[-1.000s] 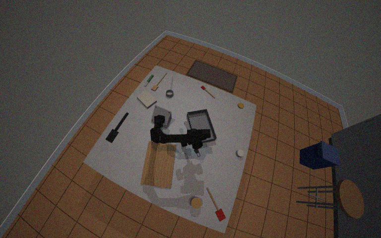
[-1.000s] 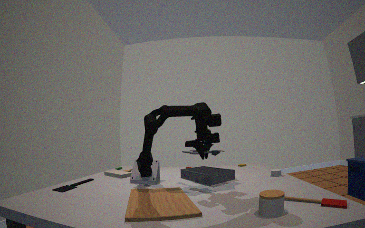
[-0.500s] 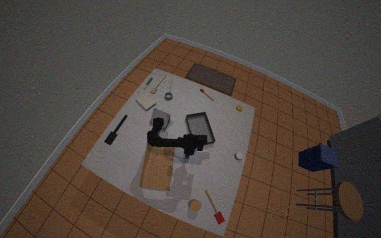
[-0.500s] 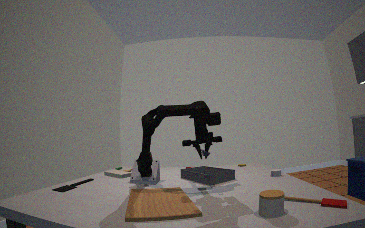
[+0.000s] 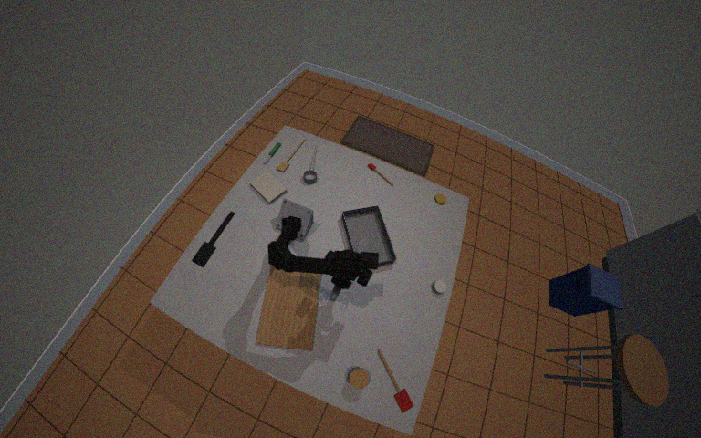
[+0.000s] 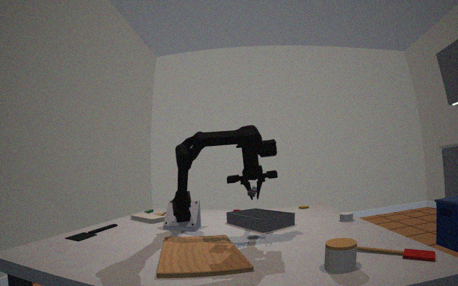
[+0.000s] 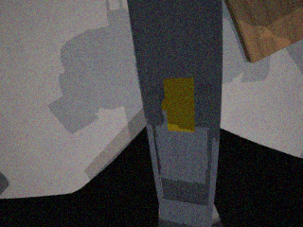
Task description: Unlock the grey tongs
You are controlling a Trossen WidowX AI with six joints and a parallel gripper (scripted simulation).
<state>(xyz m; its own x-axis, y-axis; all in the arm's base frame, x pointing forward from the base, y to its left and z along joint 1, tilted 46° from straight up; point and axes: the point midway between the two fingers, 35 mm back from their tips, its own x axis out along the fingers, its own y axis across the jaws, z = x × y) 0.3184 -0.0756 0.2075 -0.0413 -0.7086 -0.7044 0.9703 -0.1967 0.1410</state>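
No writing is readable on the tongs (image 5: pixel 336 292) (image 6: pixel 251 192) (image 7: pixel 177 52), seemingly.

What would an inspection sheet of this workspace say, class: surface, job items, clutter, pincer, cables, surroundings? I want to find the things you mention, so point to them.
Surface: pale tabletop (image 5: pixel 408 319) (image 6: pixel 135 249), crossed by shadows.
Job's things: grey tongs (image 6: pixel 252 191) held in the air; whether they are unlocked cannot be told. Roasting tin (image 5: pixel 388 234) (image 6: pixel 260 220) and wooden board (image 5: pixel 287 319) (image 6: pixel 202 259) (image 7: pixel 275 28) on the table.
Clutter: black spatula (image 5: pixel 204 254) (image 6: pixel 79 236); wooden-lidded pot (image 5: pixel 359 378) (image 6: pixel 340 258); red-headed tool (image 5: pixel 403 401) (image 6: pixel 418 254); other small utensils.
Pincer (image 5: pixel 336 295) (image 6: pixel 254 197): shut on the tongs, pointing down.
Cables: nothing seen.
Surroundings: tiled floor (image 5: pixel 496 232) (image 6: pixel 405 222), blue box (image 5: pixel 579 291) (image 6: pixel 447 222), round stool (image 5: pixel 643 369).
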